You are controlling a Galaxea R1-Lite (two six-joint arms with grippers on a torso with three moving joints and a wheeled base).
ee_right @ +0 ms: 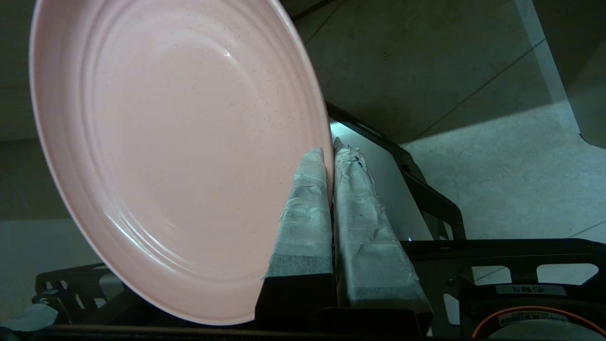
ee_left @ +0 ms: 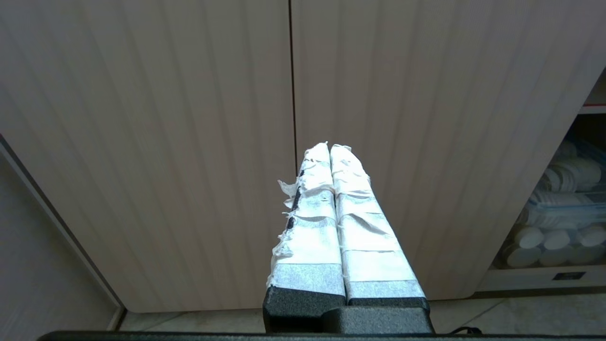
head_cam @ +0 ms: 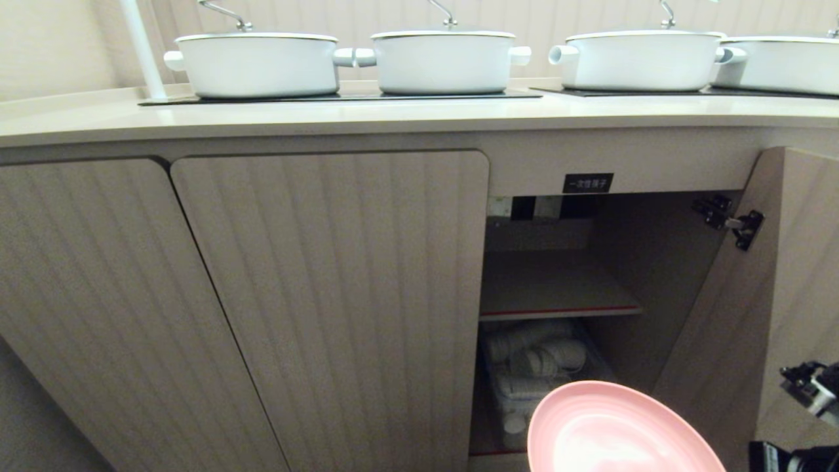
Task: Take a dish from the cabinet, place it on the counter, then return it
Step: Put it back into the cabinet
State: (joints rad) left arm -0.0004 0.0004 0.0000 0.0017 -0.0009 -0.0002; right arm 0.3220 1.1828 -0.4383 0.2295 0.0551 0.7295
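Nearest to the camera, at the lower right of the head view, the dish (head_cam: pixel 623 432) is held in the air in front of the open cabinet (head_cam: pixel 557 282). The right gripper (ee_right: pixel 330 154) is clamped on its rim, one taped finger on the inner face and one behind the edge. This thin pinch at the edge leaves the whole pink face free, which I judge is useful for later laying it flat. In the right wrist view the dish stands tilted, not level, with the floor (ee_right: pixel 473 142) behind it.

The left gripper (ee_left: pixel 330 148) has its two taped fingers pressed together and holds nothing. It points at the closed fluted doors (ee_left: pixel 189 142) to the left of the opening, so it seems parked out of the way.

Further back, the cabinet door (head_cam: pixel 773 295) is swung open at the right of the frame, and this gives the arm room to pass. The inner shelf (head_cam: pixel 557 288) is bare where it shows, and below it lie white cups (head_cam: pixel 537 357) in a container.

Farthest, along the top of the frame, the table (head_cam: pixel 393 115) carries white pots (head_cam: pixel 446 59) on black hob panels. The free strip in front of the pots looks to me the likely place for setting the dish down, a step not yet done.
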